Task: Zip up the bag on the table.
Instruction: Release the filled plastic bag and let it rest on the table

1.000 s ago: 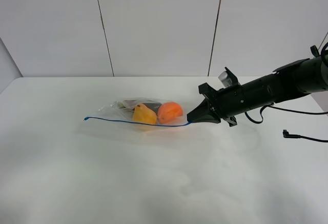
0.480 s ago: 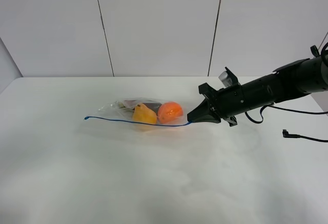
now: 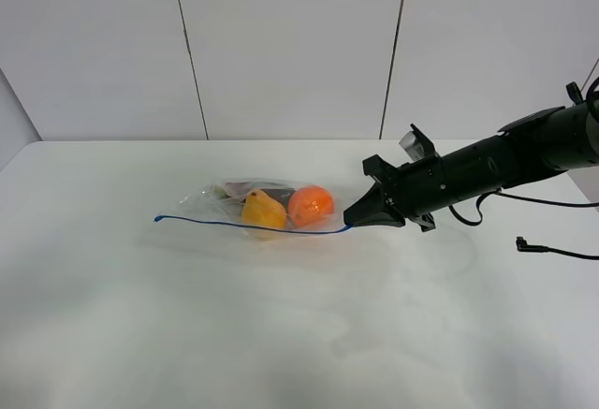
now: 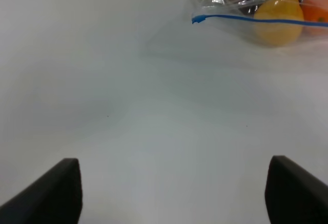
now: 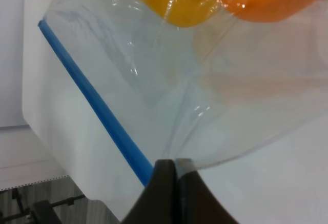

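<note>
Closest in, the left gripper (image 4: pixel 172 161) hangs over bare table (image 3: pixel 281 334), jaws spread wide and holding nothing. Around mid-table the bag (image 3: pixel 262 205) lies flat, with its blue zip strip (image 3: pixel 243 226) along the near edge. The right gripper (image 3: pixel 350 223) is pinched tight on the bag's right end, right at the strip. Inside there's a yellow item (image 3: pixel 263 210), an orange item (image 3: pixel 311 205) and a dark item (image 3: pixel 273 192) behind them that I can't really make out.

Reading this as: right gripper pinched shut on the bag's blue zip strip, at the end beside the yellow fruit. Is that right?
Not quite. The right gripper is shut on the bag's blue zip strip, but at the end beside the orange fruit; the yellow fruit lies further along. The exterior high view shows it.
</note>
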